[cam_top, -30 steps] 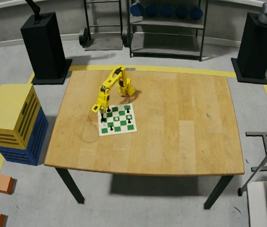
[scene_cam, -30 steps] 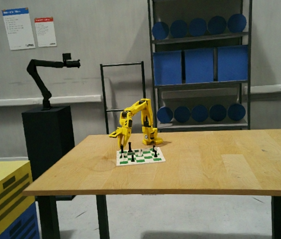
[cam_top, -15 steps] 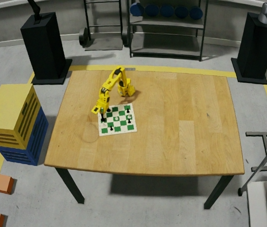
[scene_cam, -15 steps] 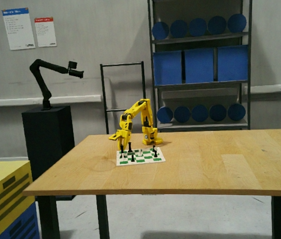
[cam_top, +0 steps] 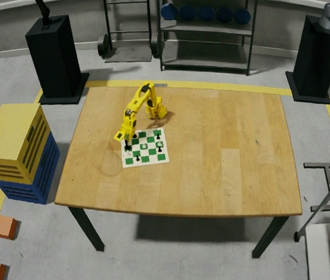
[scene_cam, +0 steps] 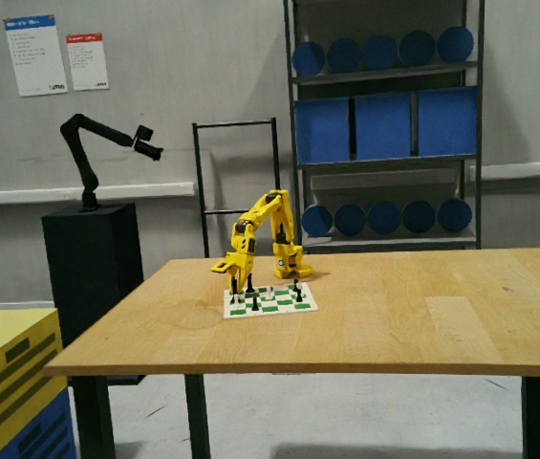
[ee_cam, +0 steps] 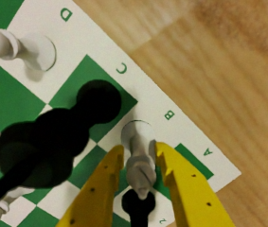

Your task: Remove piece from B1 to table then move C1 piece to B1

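The green and white board [cam_top: 144,147] lies near the arm's base [cam_top: 156,111]. In the wrist view a small white piece [ee_cam: 140,161] stands upright on B1. My gripper [ee_cam: 139,148] is low over the board's left edge [cam_top: 127,143], and its two yellow jaws stand a little apart on either side of this white piece. I cannot tell whether they touch it. A taller black piece [ee_cam: 58,137] stands on C1, just left of the jaws. A white piece [ee_cam: 20,47] stands on D1. A tall black piece [ee_cam: 138,208] stands one row in, under the jaws.
Several more black and white pieces stand on the board's other squares [cam_top: 159,144]. The board also shows in the exterior view [scene_cam: 270,300].
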You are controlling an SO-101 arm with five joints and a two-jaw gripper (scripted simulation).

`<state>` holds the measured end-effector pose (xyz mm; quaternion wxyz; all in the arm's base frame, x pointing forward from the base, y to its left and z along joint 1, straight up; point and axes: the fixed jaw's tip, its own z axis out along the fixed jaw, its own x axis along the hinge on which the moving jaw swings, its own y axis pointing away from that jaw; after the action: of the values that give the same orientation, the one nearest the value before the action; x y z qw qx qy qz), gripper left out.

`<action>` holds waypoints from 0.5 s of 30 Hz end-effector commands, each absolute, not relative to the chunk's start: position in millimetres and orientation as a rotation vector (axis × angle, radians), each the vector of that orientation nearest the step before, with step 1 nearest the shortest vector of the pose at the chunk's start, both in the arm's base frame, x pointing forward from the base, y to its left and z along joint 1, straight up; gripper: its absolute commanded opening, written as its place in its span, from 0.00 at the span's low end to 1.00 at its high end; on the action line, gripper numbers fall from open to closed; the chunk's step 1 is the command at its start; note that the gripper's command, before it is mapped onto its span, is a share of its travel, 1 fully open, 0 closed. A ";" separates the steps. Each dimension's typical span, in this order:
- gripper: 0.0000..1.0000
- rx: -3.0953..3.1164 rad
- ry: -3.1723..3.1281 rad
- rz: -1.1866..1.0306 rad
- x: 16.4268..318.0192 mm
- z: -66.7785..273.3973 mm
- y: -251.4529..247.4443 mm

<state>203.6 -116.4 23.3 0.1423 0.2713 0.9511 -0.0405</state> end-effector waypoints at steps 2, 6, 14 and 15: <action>0.10 0.796 2.750 -0.115 200.4 20.4 -116.9; 0.10 0.795 2.750 -0.115 201.0 22.8 -117.2; 0.10 0.795 2.750 -0.115 201.3 24.0 -117.4; 0.10 0.795 2.750 -0.115 201.4 24.2 -117.4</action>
<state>203.1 -116.1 23.1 0.1404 0.2713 0.9514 -0.0400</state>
